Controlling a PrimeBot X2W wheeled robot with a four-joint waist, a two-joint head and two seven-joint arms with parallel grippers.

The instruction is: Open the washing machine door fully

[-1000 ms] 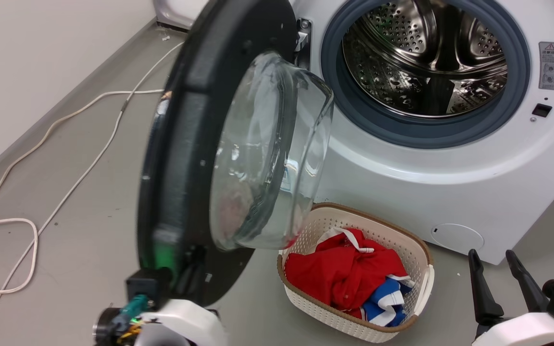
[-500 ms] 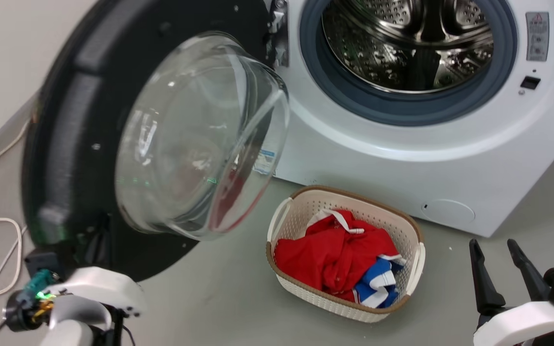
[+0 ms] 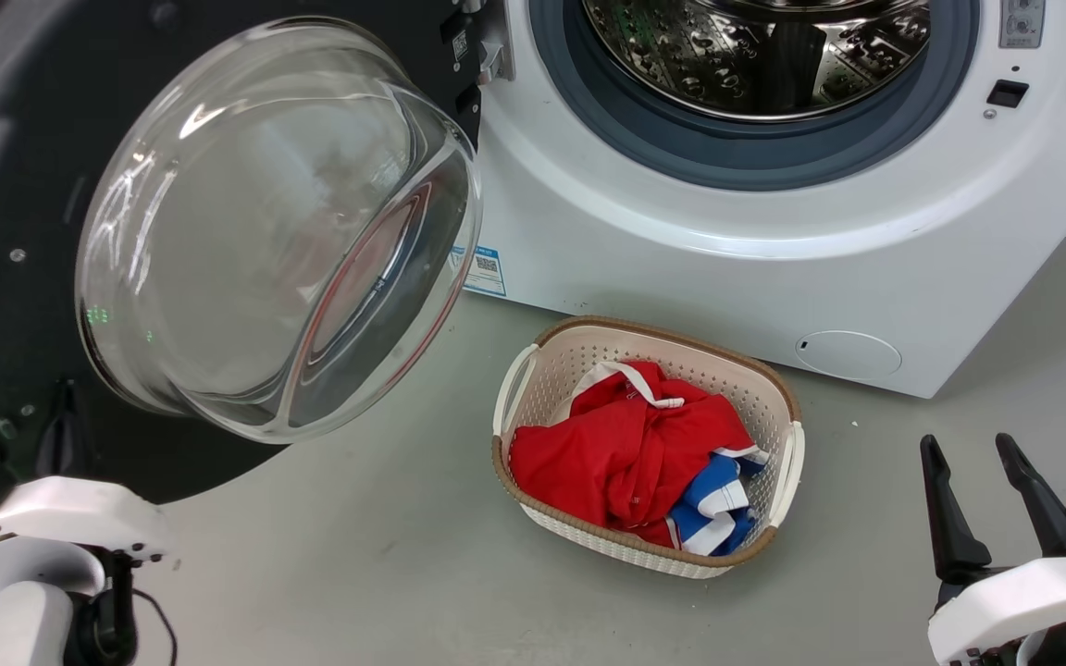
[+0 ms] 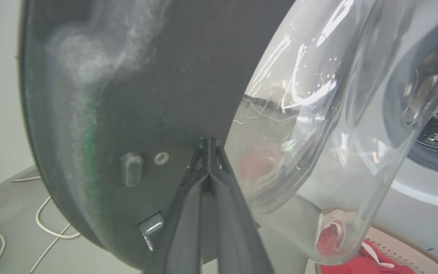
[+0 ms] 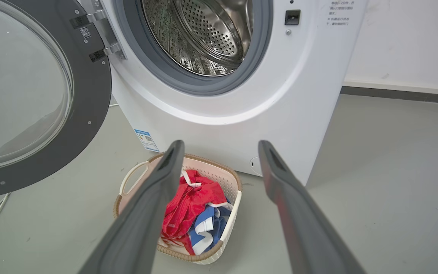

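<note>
Clear way into the washing machine [image 3: 681, 240]; basket [image 3: 625, 550] blocks floor [image 3: 385, 564] below.

Washing machine door [image 3: 218, 231] stands swung out, left of the washing machine [image 3: 681, 268]. Laundry basket [image 3: 630, 550] sits on the floor [image 3: 403, 555] before the machine, with clothes [image 3: 635, 444] inside.
</note>
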